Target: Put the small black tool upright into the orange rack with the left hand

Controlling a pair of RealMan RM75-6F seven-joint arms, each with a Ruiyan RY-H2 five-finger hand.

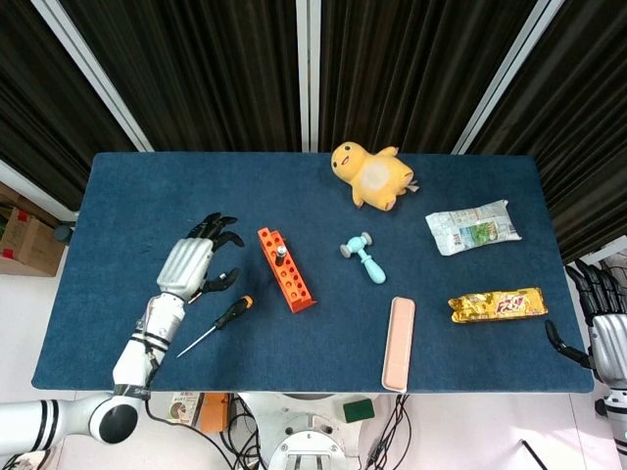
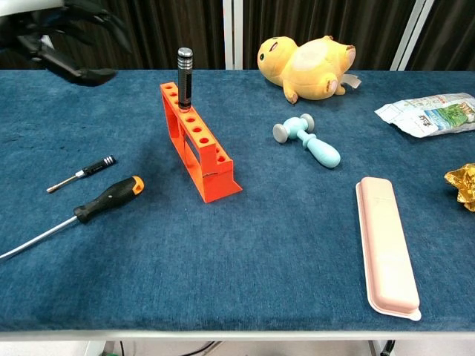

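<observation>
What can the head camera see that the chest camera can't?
Only the head view shows the right hand at the table's right edge, the whole gold snack bar, the cardboard box on the floor, and the floor around the table.

Only the chest view shows the small loose black bit lying beside the big screwdriver, and, from the side, that the small black tool stands upright.

Both show the left hand, open and apart from the orange rack, plus the yellow plush duck, toy hammer and pink case.

Tool point(image 2: 184, 77) upright in rack point(image 2: 199, 144), second hole from back. Left hand point(image 1: 192, 266) left of rack, apart. Two screwdrivers point(image 2: 104, 200) front-left. Hammer point(image 2: 310, 144) right, duck point(image 2: 306, 67) behind.
</observation>
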